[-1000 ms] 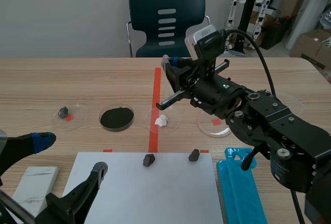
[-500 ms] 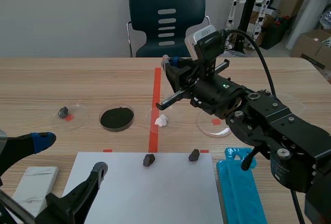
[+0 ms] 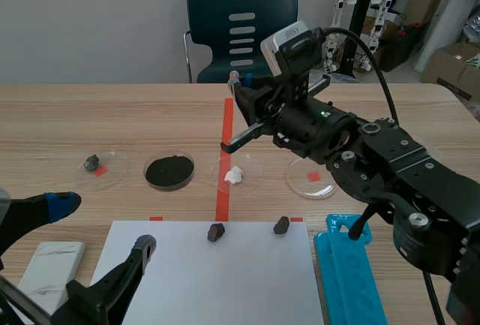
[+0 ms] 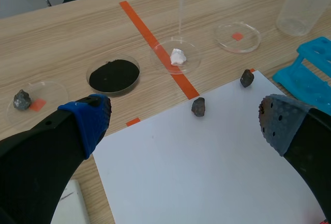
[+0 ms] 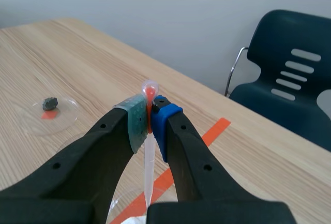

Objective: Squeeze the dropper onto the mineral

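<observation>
1. Pale wood covers the table (image 3: 90, 126). A dark teal chair (image 3: 241, 17) stands behind its far edge, and a white paper sheet (image 3: 217, 280) lies along its near edge.
2. Our right gripper (image 5: 150, 118) hangs above the table's middle. Its jaws are pinched on the bulb of the dropper (image 5: 149, 157), and the clear tube points straight down.
3. Our left gripper (image 4: 182, 123) sits low by the near left corner, jaws spread wide with nothing between them.
4. A clear petri dish (image 4: 194, 66) rests on the orange tape line, midway between the table's left and right edges.
5. The white mineral (image 4: 177, 56) lies in that dish. The dropper's tip hangs above it without touching, seemingly nearer the dish's far rim than the lump.
6. To do this well, we judge the tip should first be centred over the lump and kept clear of it. Then we should tighten the jaws slowly, so that drops fall singly and the tube stays vertical.
</observation>
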Action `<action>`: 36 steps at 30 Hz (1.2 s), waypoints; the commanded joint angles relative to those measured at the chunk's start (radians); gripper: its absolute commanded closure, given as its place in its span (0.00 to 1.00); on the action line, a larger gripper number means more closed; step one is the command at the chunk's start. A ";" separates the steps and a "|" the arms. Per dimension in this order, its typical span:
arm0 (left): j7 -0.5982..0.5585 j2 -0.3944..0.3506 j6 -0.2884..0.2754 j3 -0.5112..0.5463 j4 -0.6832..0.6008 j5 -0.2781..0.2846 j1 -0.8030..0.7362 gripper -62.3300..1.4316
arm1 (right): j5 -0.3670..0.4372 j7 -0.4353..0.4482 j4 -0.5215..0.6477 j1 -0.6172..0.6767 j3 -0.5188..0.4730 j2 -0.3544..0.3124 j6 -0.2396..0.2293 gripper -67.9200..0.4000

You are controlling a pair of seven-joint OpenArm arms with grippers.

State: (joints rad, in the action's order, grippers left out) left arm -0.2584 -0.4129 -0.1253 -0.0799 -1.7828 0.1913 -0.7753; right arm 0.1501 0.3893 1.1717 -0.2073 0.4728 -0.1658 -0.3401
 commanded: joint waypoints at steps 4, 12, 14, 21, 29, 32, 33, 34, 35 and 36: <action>-0.014 0.002 -0.001 0.004 -0.024 0.006 -0.002 0.03 | 0.019 -0.050 0.190 0.050 -0.003 -0.031 0.000 0.98; -0.014 0.002 -0.001 0.004 -0.024 0.005 -0.002 0.03 | 0.023 -0.156 0.521 0.246 -0.018 -0.073 0.012 0.98; -0.014 0.002 -0.001 0.004 -0.024 0.006 -0.002 0.03 | 0.039 -0.181 0.610 0.312 -0.037 -0.078 0.012 0.98; -0.014 0.002 -0.001 0.004 -0.024 0.006 -0.002 0.03 | 0.072 -0.259 0.869 0.537 -0.119 -0.078 0.012 0.98; -0.014 0.002 -0.001 0.004 -0.024 0.006 -0.002 0.03 | 0.071 -0.291 1.036 0.732 -0.154 -0.078 0.012 0.98; -0.014 0.002 -0.001 0.004 -0.024 0.006 -0.002 0.03 | 0.069 -0.322 1.083 0.785 -0.154 -0.078 0.020 0.98; -0.014 0.002 -0.001 0.004 -0.024 0.006 -0.002 0.03 | 0.060 -0.330 1.096 0.799 -0.154 -0.078 0.030 0.98; -0.014 0.002 -0.001 0.004 -0.024 0.006 -0.002 0.03 | 0.055 -0.340 1.109 0.813 -0.154 -0.078 0.045 0.98; -0.014 0.002 -0.001 0.004 -0.024 0.006 -0.002 0.03 | 0.047 -0.349 1.117 0.826 -0.155 -0.078 0.061 0.98; -0.014 0.002 -0.001 0.004 -0.024 0.006 -0.002 0.03 | 0.039 -0.355 1.123 0.838 -0.158 -0.078 0.064 0.98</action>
State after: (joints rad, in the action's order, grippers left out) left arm -0.2584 -0.4129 -0.1253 -0.0799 -1.7828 0.1913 -0.7753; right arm 0.1898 0.0235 2.2852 0.6334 0.3218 -0.2413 -0.2745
